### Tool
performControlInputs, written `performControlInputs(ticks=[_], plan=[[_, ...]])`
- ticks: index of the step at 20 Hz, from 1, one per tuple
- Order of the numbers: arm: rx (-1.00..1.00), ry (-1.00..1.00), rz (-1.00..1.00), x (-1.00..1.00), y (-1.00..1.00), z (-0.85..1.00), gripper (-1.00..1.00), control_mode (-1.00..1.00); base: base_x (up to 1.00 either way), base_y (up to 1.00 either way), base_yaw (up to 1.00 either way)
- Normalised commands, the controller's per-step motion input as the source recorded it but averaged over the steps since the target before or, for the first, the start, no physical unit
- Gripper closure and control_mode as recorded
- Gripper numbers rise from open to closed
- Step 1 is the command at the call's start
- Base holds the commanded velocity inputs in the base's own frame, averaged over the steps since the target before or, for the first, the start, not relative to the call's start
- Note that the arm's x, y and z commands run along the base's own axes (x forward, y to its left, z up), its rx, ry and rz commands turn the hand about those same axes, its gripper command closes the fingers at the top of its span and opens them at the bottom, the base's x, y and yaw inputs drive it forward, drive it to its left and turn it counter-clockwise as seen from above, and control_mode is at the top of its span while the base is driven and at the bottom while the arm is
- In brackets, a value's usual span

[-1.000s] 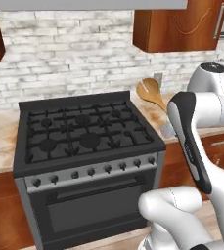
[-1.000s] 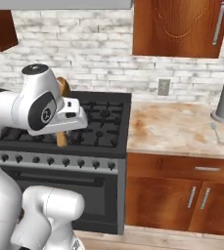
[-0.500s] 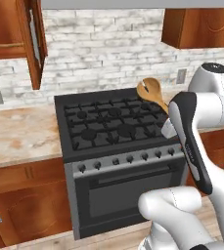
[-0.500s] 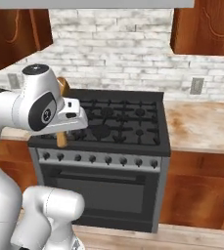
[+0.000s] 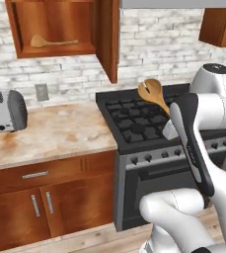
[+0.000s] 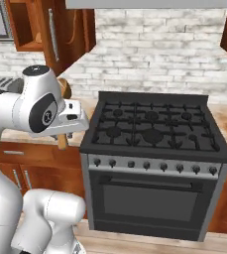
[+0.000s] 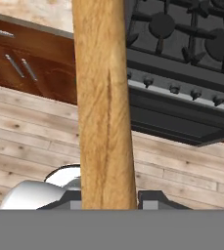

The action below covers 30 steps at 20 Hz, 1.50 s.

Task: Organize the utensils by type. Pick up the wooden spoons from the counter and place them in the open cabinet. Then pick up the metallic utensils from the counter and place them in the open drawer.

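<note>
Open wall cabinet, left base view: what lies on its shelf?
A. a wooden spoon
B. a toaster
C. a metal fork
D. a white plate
A: a light wooden spoon lies flat on the shelf inside the open cabinet, above the counter.

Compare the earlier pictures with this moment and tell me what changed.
The base has driven left: the black gas stove slid right in both base views, and the open reddish-brown wall cabinet, with a wooden spoon inside, came into view. The gripper stays clamped on the round-bowled wooden spoon.
</note>
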Motion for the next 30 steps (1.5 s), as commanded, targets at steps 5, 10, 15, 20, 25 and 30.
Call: performControlInputs(ticks=[5, 10, 15, 20, 25, 30], plan=[[0.00, 0.00, 0.00, 0.00, 0.00, 0.00, 1.00, 1.00, -0.22, 0.82, 0.00], [0.00, 0.00, 0.00, 0.00, 0.00, 0.00, 1.00, 1.00, -0.13, 0.70, 0.00], [0.00, 0.00, 0.00, 0.00, 0.00, 0.00, 1.00, 1.00, 0.24, 0.44, 0.00], [0.00, 0.00, 0.00, 0.00, 0.00, 0.00, 1.00, 1.00, 0.65, 0.23, 0.00], [0.00, 0.00, 0.00, 0.00, 0.00, 0.00, 1.00, 1.00, 0.64, 0.32, 0.00], [0.00, 0.00, 0.00, 0.00, 0.00, 0.00, 1.00, 1.00, 0.50, 0.36, 0.01]])
